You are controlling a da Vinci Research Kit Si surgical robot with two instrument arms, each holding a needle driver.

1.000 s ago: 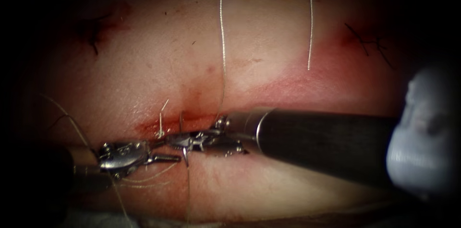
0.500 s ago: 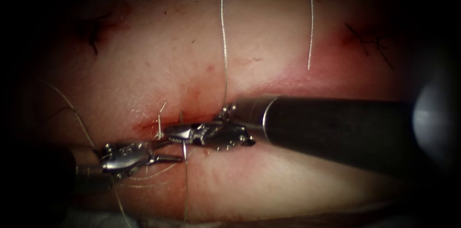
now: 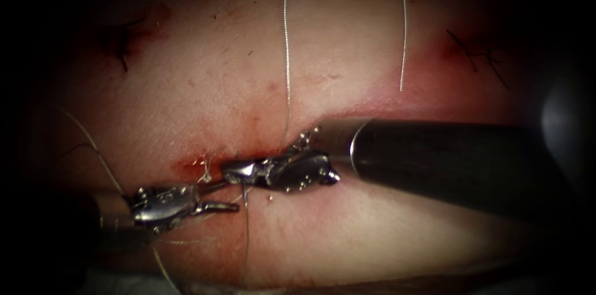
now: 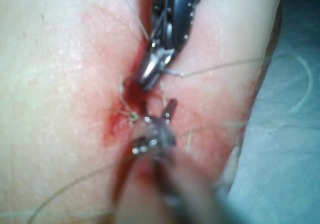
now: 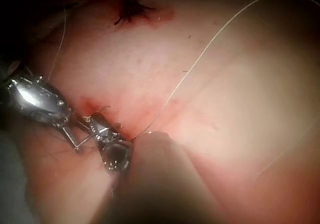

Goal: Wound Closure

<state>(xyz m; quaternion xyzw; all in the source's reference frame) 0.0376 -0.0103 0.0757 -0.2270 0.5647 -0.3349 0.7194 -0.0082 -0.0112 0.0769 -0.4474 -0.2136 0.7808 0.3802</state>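
Observation:
The tissue point(image 3: 347, 233) has a red cut point(image 3: 261, 149) running across it. My right tool point(image 3: 227, 174) comes in from the right and lies along the cut, jaws shut on the needle point(image 3: 244, 194), whose short bare end points down below the jaws. How deep the rest sits in the tissue I cannot tell. The left tool point(image 3: 228, 196) sits just left of it, jaws open and holding nothing. Thread point(image 3: 286, 59) rises from the cut out of the top of the picture. In the left wrist view the right tool point(image 4: 146, 80) faces the left tool point(image 4: 152, 115). The right wrist view has both the right tool point(image 5: 98, 127) and the left tool point(image 5: 37, 99).
A loose thread end point(image 3: 401, 53) hangs over the tissue right of centre. A short thread stub point(image 3: 204, 174) stands at the cut's left end. More thread point(image 3: 246, 239) trails down to the tissue's front edge. Dark stitched marks point(image 3: 478, 53) lie far right and another mark point(image 3: 124, 40) far left.
The right tool has drawn back to the right and slightly up with the needle. The bare needle end below its jaws is shorter and the curve above them is gone. The left tool barely moved.

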